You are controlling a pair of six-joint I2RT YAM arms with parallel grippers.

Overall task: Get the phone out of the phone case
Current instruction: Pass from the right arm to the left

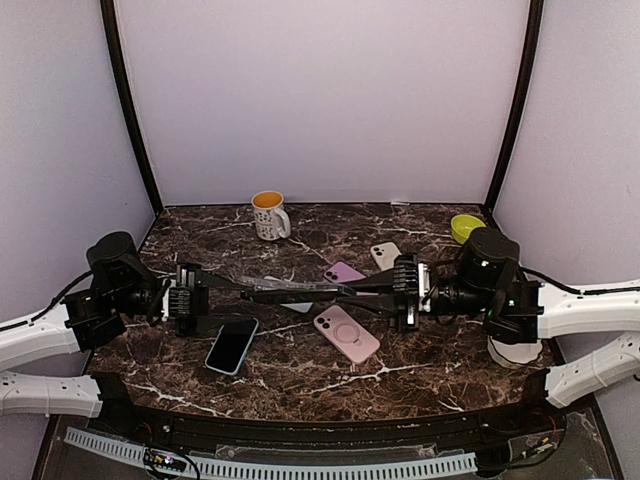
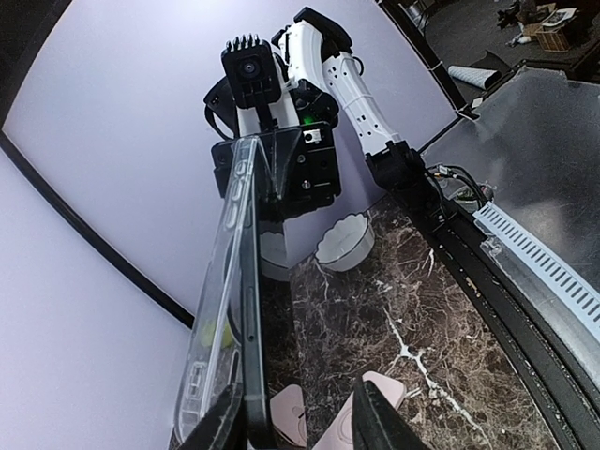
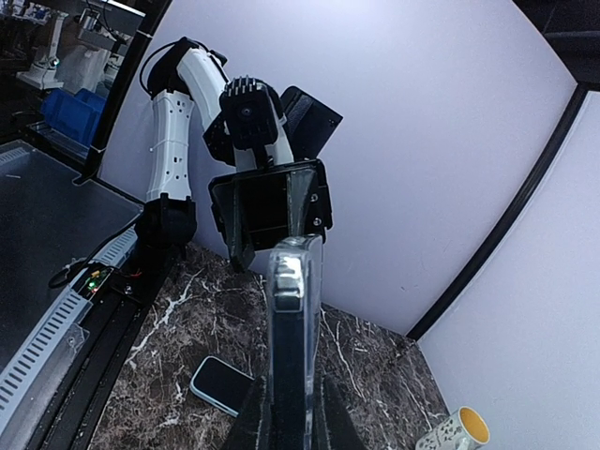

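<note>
The clear phone case [image 1: 300, 288] with the phone [image 2: 251, 309] inside is suspended above the table [image 1: 400, 375]. The left hand [image 1: 205, 298] is part open around one end; the right hand [image 1: 385, 290] pinches the other. A pink phone [image 1: 346, 333] lies below the case.

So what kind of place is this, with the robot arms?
Probably a robot test booth, not a home: plain lavender walls box in a marble-look table, and spare phones and a mug lie around like practice props.
</note>
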